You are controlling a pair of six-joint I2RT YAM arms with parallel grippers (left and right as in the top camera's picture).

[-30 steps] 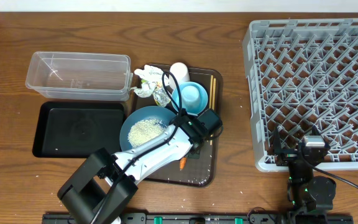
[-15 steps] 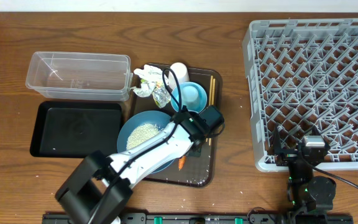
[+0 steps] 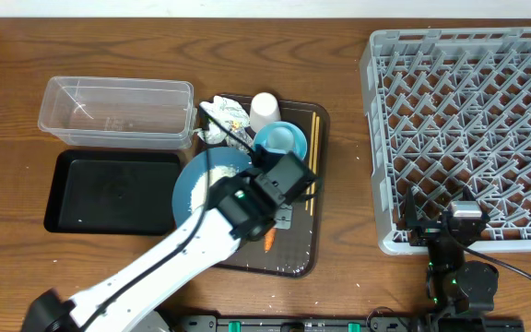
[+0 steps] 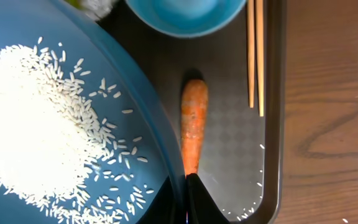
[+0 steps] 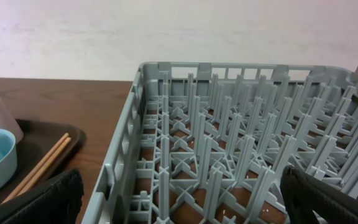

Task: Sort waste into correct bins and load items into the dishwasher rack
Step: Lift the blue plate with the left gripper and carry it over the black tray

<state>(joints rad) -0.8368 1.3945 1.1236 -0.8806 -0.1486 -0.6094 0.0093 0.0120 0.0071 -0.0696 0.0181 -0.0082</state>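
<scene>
— At bottom centre of the left wrist view, left gripper (image 4: 182,199) pinched shut on blue plate (image 4: 73,25) rim. Why?
— Probably to tip rice (image 4: 36,118) into black tray (image 3: 109,189), left of overhead frame. Beside plate, carrot (image 4: 193,124) on brown tray (image 4: 229,143). Empty right gripper (image 5: 179,205) spread wide near rack (image 5: 229,137).

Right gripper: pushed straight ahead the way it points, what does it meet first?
Most likely the dishwasher rack: its grey pegs fill the view directly ahead of the open right gripper, with nothing in between. Depth is unclear.
</scene>
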